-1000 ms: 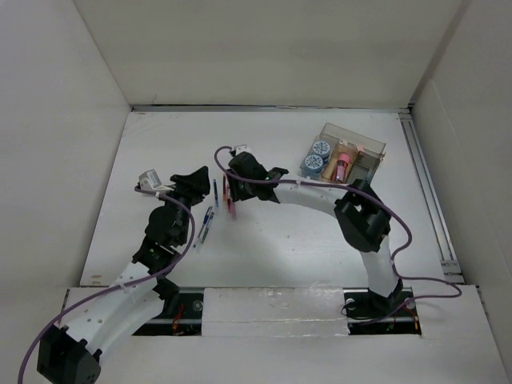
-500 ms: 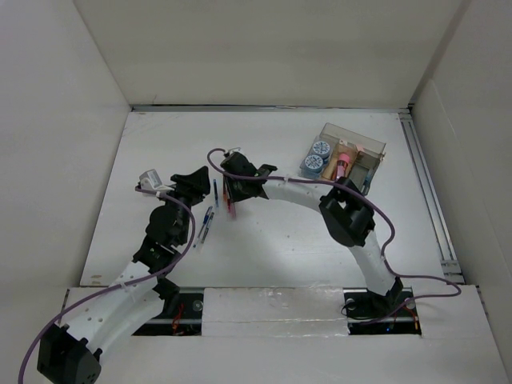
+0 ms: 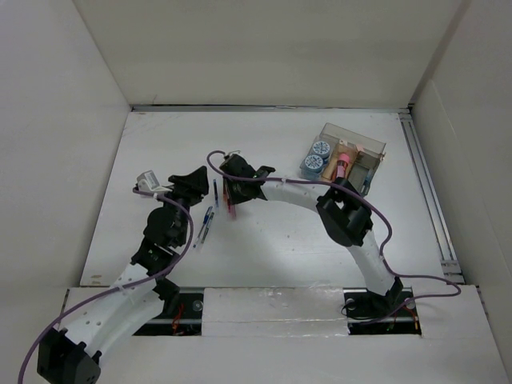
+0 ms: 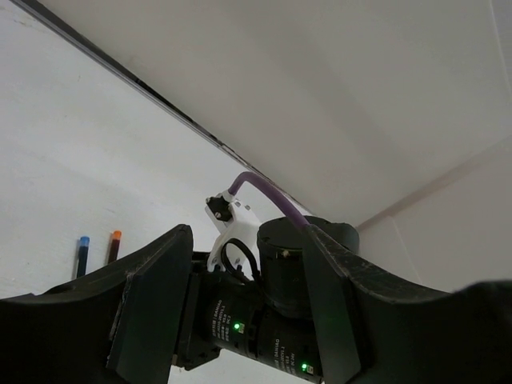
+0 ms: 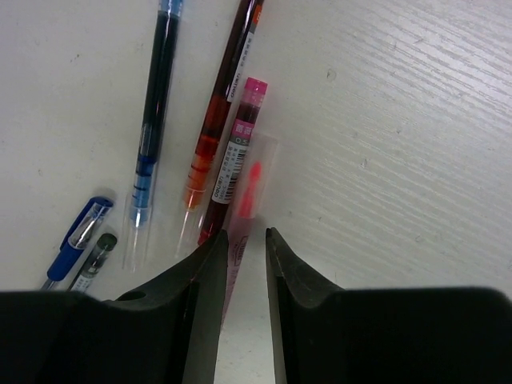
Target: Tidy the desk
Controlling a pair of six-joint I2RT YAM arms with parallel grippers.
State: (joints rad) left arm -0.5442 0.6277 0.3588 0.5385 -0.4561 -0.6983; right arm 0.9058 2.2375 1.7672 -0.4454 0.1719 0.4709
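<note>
On the white matte worktop (image 3: 280, 136), filling the floor of the top view between pale walls, a loose cluster of pens left of centre. Over that cluster, the right pincer (image 5: 246, 236), fingers narrowly apart and straddling the lower end of a pink pen (image 5: 244, 136); pen against one finger, a sliver of bare worktop showing before the other. White label with small print on the dark red pen beside the pink one, too fine to read. Just beside it, an orange-red pen (image 5: 218, 104) with a line of dark print along its clear barrel, likewise illegible. Further over, apart from both, a blue pen (image 5: 156, 96); near the corner of the right wrist view, a blue clip pen (image 5: 76, 240) and a dark-tipped pen (image 5: 98, 254) side by side. Just left of the cluster, the left pincer (image 4: 244, 240), fingers spread wide, nothing held, only the right arm's wrist with small green lights seen through the gap. At the far right of the worktop, well apart from the pens, a clear plastic organizer box (image 3: 374, 150) holding two round blue-topped items (image 3: 321, 149) and a pink object (image 3: 343, 166).
</note>
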